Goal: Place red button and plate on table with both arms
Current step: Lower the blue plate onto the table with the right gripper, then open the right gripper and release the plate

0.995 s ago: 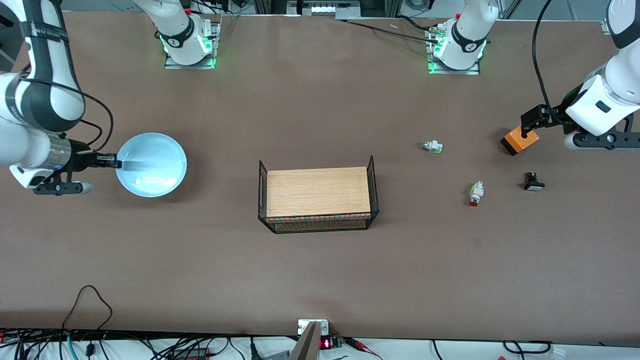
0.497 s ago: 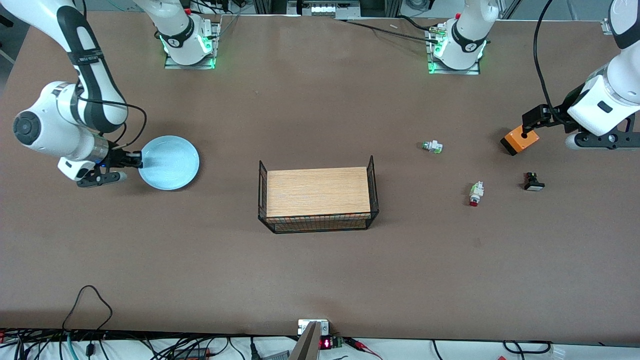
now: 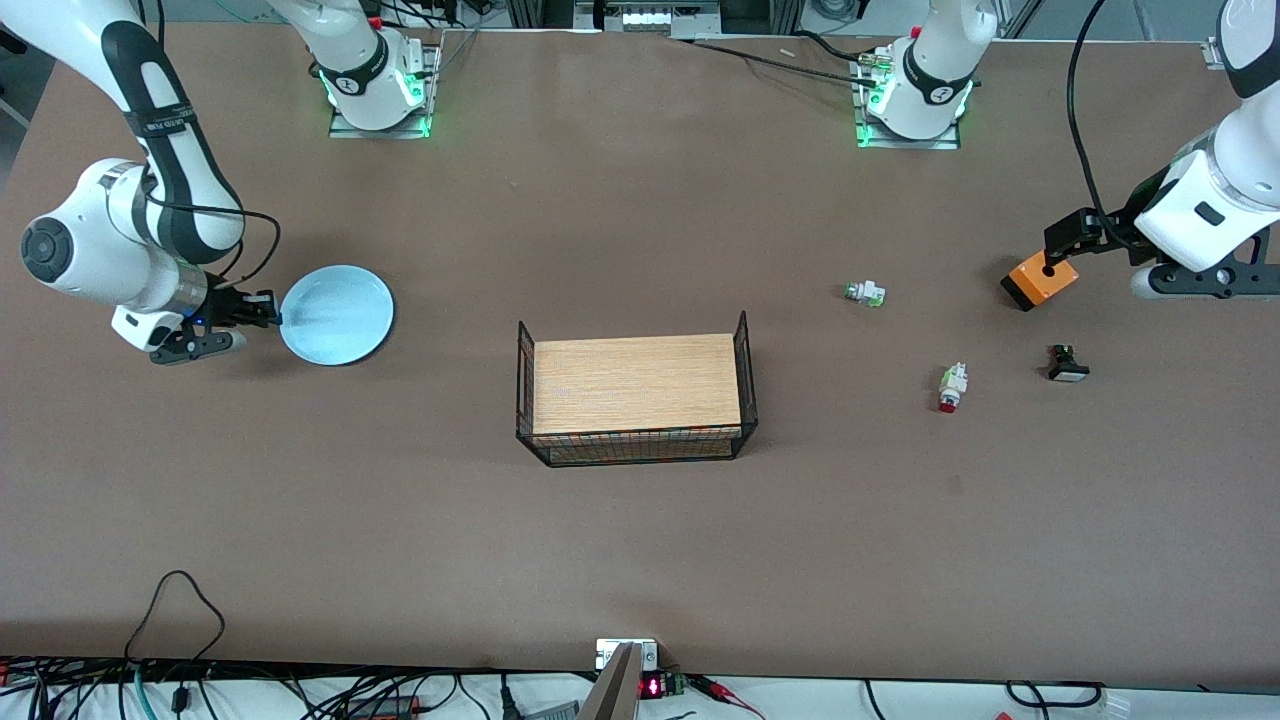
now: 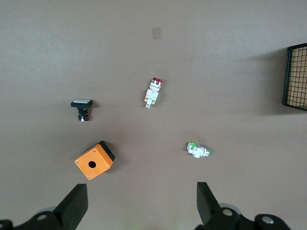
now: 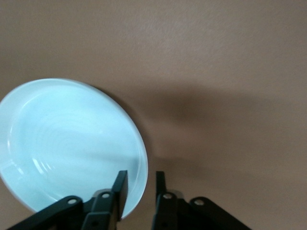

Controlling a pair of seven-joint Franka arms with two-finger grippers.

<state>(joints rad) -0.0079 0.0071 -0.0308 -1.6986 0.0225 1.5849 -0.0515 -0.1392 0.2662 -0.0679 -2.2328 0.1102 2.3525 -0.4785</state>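
Right end effector (image 3: 268,308): at the plate's (image 3: 337,315) rim, fingers (image 5: 120,191) parting narrowly astride it, no longer clamping as a second ago. The plate, lowered since then, is now lying flat on the worktop (image 3: 640,540) near the right arm's end; release appears under way, so this half of the task is nearly done.

Left end effector (image 4: 139,203): waiting, spread wide and empty, hovering over an orange box (image 3: 1040,280) near the left arm's end.

Red button (image 3: 951,386): lying untouched on the worktop, between a wire rack (image 3: 636,400) and a black part (image 3: 1066,362); placement seemingly done.

Plate (image 3: 337,315) toward right arm's end; red button (image 3: 951,387) toward left arm's
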